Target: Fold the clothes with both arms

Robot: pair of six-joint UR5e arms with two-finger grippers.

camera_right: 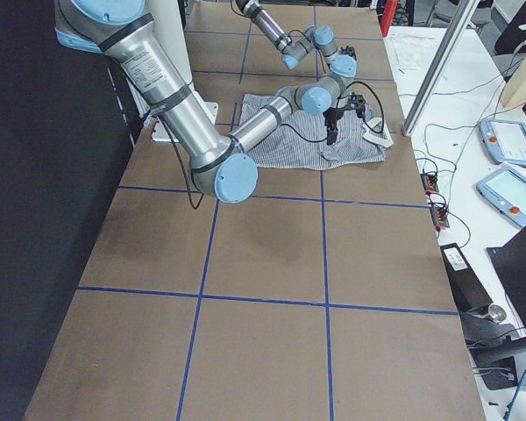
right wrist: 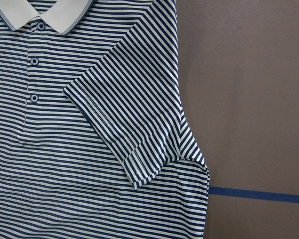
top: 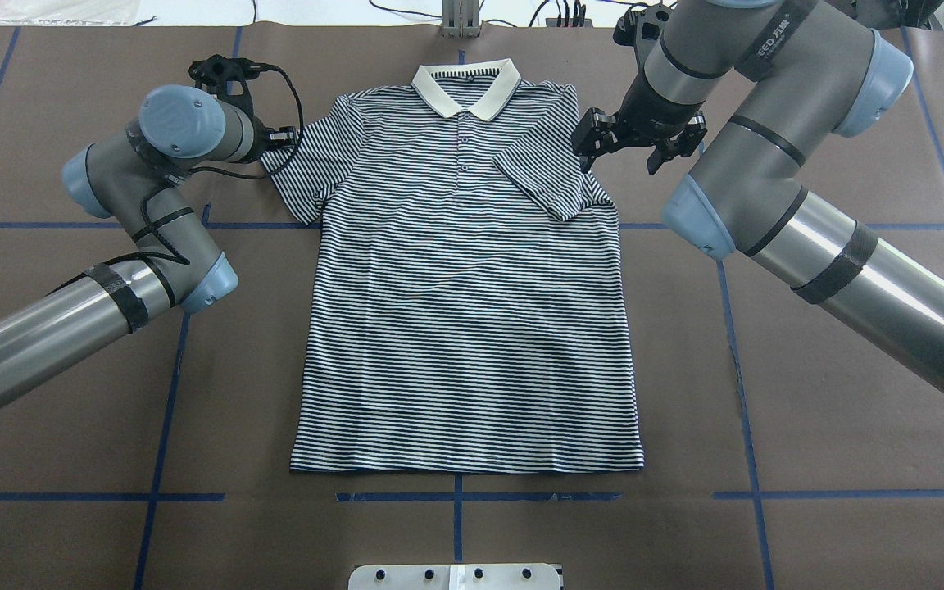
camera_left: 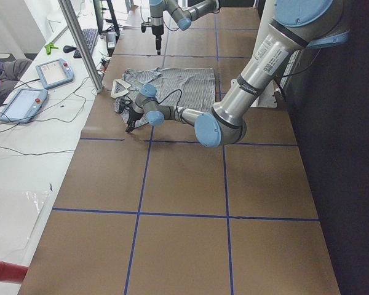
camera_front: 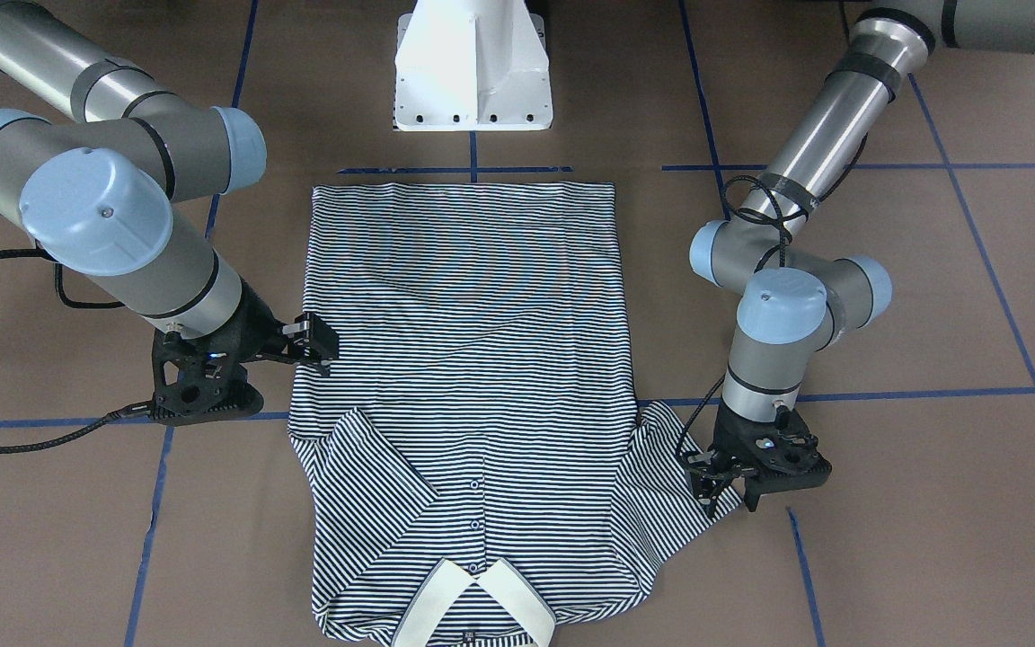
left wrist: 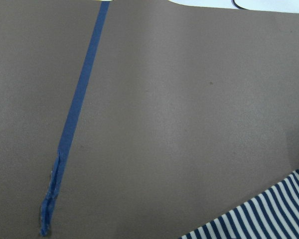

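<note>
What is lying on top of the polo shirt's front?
One sleeve, on the robot's right side, lies folded inward on the polo shirt, over its chest. The fabric beneath it is covered and unseen.

Polo shirt (top: 464, 311): soft matt knitted cloth. Table (top: 832, 434): matt brown paper-like covering, blue tape (top: 735, 369) lines. Left arm (top: 38, 332) and right arm (top: 890, 303): smooth satin metal tubes, glossy pale-blue plastic caps.

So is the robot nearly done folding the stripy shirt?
Not yet. Done: one sleeve lies folded onto the polo shirt, the open right tool beside it. In hand: the left tool is down at the other sleeve, which is spread out. Left: that sleeve, then folding the body.
</note>
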